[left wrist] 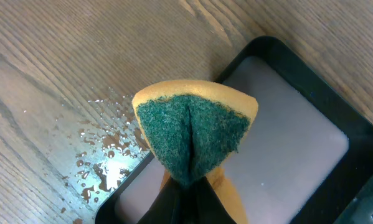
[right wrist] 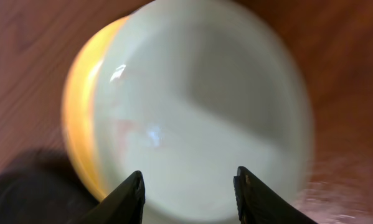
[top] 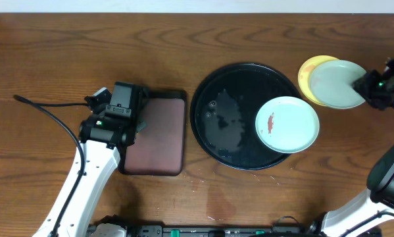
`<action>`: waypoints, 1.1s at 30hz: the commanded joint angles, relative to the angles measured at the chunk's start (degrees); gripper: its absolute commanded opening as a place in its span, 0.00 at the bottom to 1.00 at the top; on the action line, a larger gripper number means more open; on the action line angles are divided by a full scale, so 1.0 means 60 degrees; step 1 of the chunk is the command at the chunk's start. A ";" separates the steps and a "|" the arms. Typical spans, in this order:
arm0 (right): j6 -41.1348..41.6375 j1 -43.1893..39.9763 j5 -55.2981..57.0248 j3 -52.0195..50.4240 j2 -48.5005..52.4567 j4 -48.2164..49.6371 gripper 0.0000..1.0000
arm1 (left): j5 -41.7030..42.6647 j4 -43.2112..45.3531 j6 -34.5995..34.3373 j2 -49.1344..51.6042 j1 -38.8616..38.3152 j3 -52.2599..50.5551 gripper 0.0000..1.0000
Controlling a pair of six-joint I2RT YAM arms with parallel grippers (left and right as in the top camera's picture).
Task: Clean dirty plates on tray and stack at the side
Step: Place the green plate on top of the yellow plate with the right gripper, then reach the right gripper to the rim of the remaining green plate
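The round black tray point(top: 249, 82) sits mid-table. On its right side lies a mint plate point(top: 287, 124) with a red smear. To the right of the tray, a clean mint plate point(top: 338, 83) rests on a yellow plate point(top: 307, 71). My right gripper point(top: 369, 85) is at that stack's right edge. In the right wrist view its jaws point(right wrist: 189, 186) stand open over the mint plate point(right wrist: 205, 106), holding nothing, and the yellow plate point(right wrist: 77, 118) peeks out on the left. My left gripper point(left wrist: 192, 190) is shut on a folded green-and-yellow sponge point(left wrist: 192, 134).
A rectangular maroon tray point(top: 157, 138) with a black rim lies left of the black tray, under my left gripper point(top: 139, 122). Brownish water drops point(left wrist: 99, 168) speckle the wood beside the maroon tray point(left wrist: 298, 155). A black cable point(top: 45, 112) runs at far left.
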 commanded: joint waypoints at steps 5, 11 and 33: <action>-0.0503 0.0962 -0.0375 -0.0007 -0.0911 -0.0430 0.48 | -0.0055 -0.0073 0.0095 0.0062 0.0051 -0.0058 0.08; -0.0503 0.1588 0.1395 -0.0007 -0.1337 -0.1115 0.49 | -0.0055 -0.0069 0.0095 0.0062 0.0051 -0.0058 0.08; -0.0306 0.3166 0.4222 -0.1271 -0.1381 -0.3719 0.61 | 0.0408 0.0160 0.0095 0.0062 0.0051 -0.0058 0.08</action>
